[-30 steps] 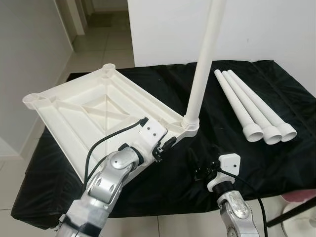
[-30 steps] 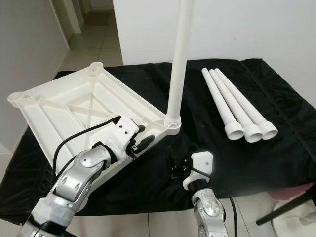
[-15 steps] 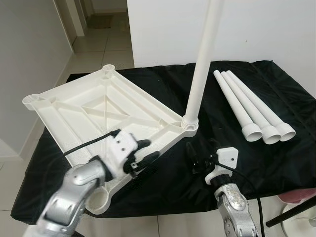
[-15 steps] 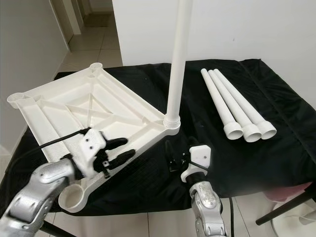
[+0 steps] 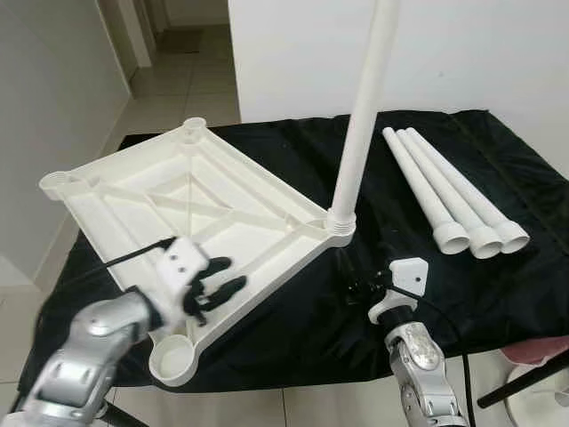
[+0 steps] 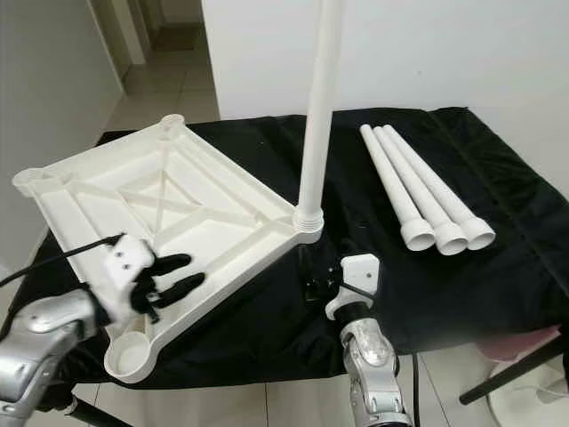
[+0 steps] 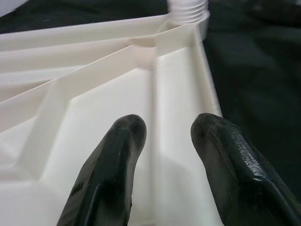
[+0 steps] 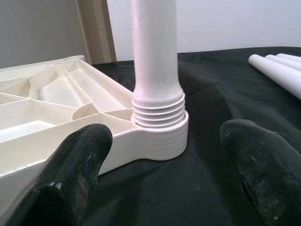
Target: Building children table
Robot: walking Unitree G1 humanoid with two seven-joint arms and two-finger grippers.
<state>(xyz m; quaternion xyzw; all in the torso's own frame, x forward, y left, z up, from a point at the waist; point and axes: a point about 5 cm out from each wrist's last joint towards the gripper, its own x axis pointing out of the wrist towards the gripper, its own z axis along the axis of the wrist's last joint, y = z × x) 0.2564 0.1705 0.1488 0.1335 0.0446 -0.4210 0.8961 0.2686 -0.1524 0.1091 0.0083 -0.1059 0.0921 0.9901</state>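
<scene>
A counter draped in a black cloth stands on a pale tiled floor beside a white wall. On the cloth's left half lies a white plastic tabletop, turned underside up with its ribs showing. One white leg stands upright in its near right corner socket. To the right, three loose white legs lie side by side, touching, wide ends toward the front edge.

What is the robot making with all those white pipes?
It is building a little table. The white tabletop lies upside down on a black cloth, with one leg already standing in a corner socket. The left end effector hovers open over the tabletop's near edge, the right end effector sits open near that leg, and three spare legs wait alongside.
</scene>
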